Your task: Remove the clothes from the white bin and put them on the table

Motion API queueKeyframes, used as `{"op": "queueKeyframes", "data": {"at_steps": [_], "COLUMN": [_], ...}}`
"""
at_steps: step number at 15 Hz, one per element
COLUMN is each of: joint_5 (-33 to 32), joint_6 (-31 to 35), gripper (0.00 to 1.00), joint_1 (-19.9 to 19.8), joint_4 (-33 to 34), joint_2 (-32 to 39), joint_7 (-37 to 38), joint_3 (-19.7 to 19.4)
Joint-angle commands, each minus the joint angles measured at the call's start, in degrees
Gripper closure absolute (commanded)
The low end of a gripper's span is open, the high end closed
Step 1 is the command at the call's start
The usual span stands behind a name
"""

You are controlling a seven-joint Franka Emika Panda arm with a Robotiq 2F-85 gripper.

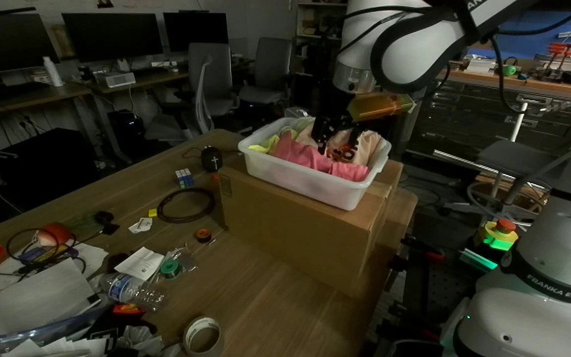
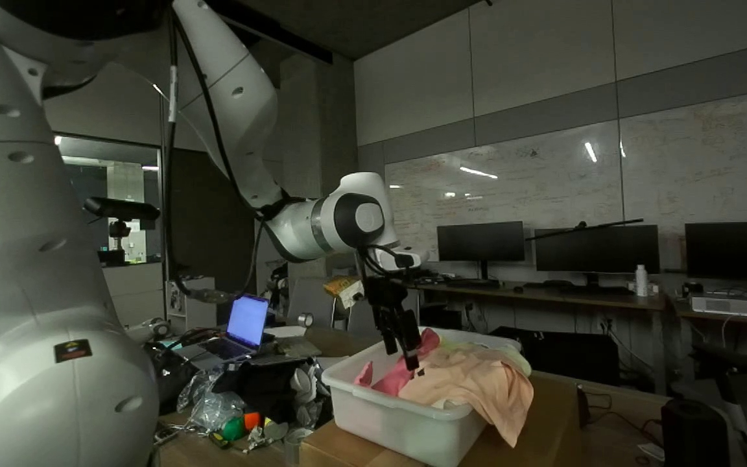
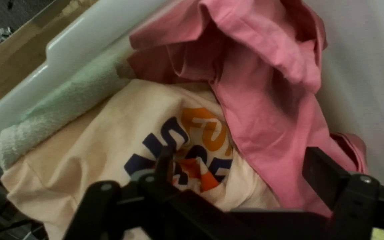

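The white bin (image 1: 298,181) stands on a cardboard box, with the clothes heaped inside. A pink garment (image 3: 262,110) lies beside a large cream garment (image 3: 112,133) with orange and dark lettering. In an exterior view the cream garment (image 2: 487,383) droops over the bin's rim. A whitish cloth (image 3: 68,96) runs along one inner wall, and a yellow-green garment (image 1: 269,145) shows at one end. My gripper (image 3: 240,156) points down into the bin, its jaws wide apart over the cream and pink fabric, holding nothing. Whether the fingertips touch cloth I cannot tell. The wooden table (image 1: 270,307) extends around the box.
The cardboard box (image 1: 295,238) raises the bin above the tabletop. On the table lie a cable loop (image 1: 186,204), a puzzle cube (image 1: 184,177), a dark speaker (image 1: 211,158), a plastic bottle (image 1: 132,290), a tape roll (image 1: 203,337) and papers. A laptop (image 2: 244,324) stands to the left of the bin in the second exterior view.
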Motion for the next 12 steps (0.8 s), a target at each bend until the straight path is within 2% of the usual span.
{"op": "queueKeyframes", "data": {"at_steps": [1,6,12], "joint_5": [-1.72,-4.88,-15.28], "joint_6": [1.47,3.86,3.78], "gripper": [0.00,0.00,0.00], "joint_1": [-1.69,-4.18,-6.93], "joint_4": [1.18,-0.32,-1.13], "joint_2": [1.29,1.41,1.81], "joint_7": [7.95,17.89,32.55], "joint_3": [-0.62,-1.54,-1.17]}}
